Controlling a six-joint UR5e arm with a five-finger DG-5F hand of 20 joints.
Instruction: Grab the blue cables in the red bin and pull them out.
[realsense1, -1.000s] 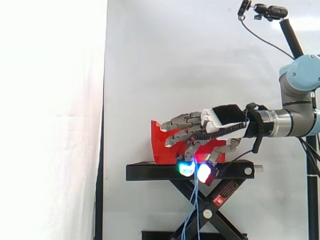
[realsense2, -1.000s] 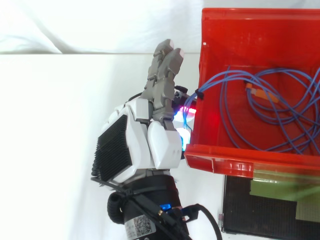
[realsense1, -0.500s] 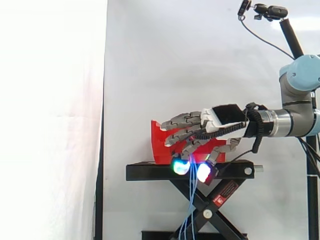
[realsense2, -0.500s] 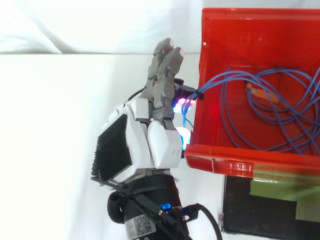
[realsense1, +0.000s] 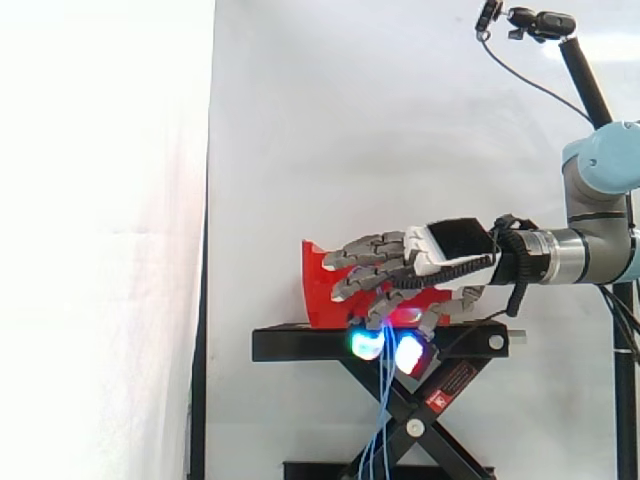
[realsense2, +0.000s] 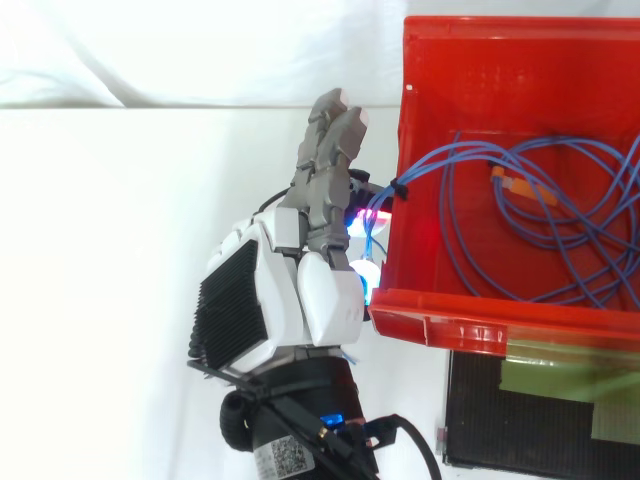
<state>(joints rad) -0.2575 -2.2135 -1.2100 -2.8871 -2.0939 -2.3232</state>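
The blue cables (realsense2: 455, 230) lie coiled in the red bin (realsense2: 480, 325), with an orange plug (realsense2: 515, 187) among them. A bundle of strands crosses the bin's left wall, drops beside it, and hangs down in front of the stand (realsense1: 381, 425). My hand (realsense2: 300, 300) is just outside that wall, back facing up. In the side view the hand (realsense1: 445, 243) hovers in front of the bin (realsense1: 320, 285). Its lower fingers and thumb curl down, and their glowing pads (realsense1: 366, 344) stand apart, with the hanging strands loose between them. The upper fingers stay straight.
The bin stands on a black scissor-lift stand (realsense1: 300, 345). A dark panel (realsense2: 540, 420) lies below the bin in the top view. A camera pole (realsense1: 590, 75) rises at the right, behind the arm. White curtain lies behind and to the left.
The hand has sunk slightly, the strands still loose between its pads. The coils in the bin have hardly shifted.
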